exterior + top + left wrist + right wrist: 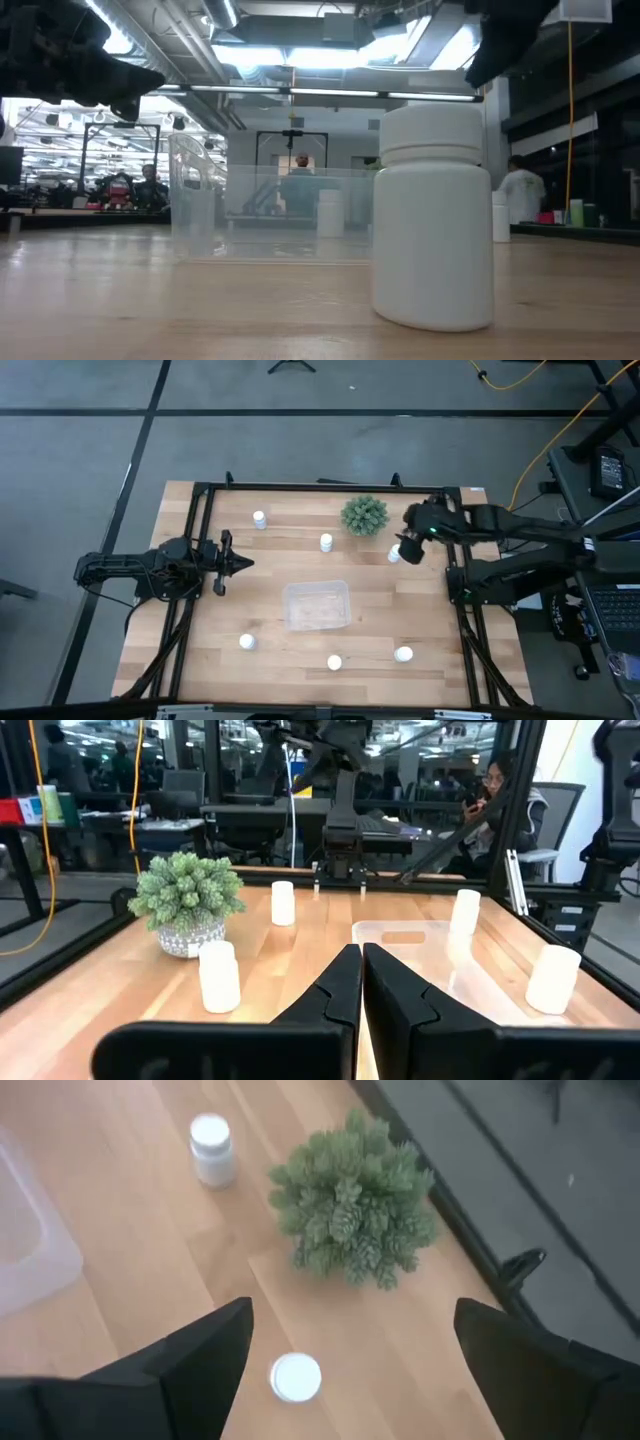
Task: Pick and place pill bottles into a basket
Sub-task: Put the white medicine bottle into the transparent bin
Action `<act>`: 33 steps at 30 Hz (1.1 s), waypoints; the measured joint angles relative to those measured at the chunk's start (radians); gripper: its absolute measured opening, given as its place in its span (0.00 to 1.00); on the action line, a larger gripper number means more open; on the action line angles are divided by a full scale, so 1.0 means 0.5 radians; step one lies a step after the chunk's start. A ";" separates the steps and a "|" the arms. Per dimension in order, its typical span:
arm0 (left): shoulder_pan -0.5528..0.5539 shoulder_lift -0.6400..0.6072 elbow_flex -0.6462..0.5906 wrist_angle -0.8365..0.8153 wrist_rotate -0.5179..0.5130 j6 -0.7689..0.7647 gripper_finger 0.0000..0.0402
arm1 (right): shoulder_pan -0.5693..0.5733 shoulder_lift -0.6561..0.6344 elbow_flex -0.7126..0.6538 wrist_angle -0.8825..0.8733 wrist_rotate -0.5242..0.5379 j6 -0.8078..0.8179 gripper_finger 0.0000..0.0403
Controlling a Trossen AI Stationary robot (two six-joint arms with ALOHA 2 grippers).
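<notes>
Near row: three pill bottles (247, 642), (334, 662), (403, 654) stand along the near edge of the table (200, 660), well apart from both arms; no risk at present.
Basket (317, 605): clear bin at table centre, empty; target of every placement.
Left gripper (245, 563): waits at the left edge, fingers pressed together on nothing.
Target bottle (296, 1377): upright on the right side, between the wide-spread fingers of the right gripper (409, 550), which hovers above it and holds nothing.
Risk, descent: a finger may strike the cap and tip the bottle; off-centre approach would cause it.
Risk, plant (355, 1200): just beside the target; a wide finger could snag it.
Far bottles (326, 541), (259, 518): upright, untouched.
</notes>
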 joint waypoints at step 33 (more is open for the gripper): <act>-0.001 0.017 0.000 -0.027 -0.009 -0.128 0.02 | -0.434 0.720 0.063 -0.250 -0.269 0.156 0.86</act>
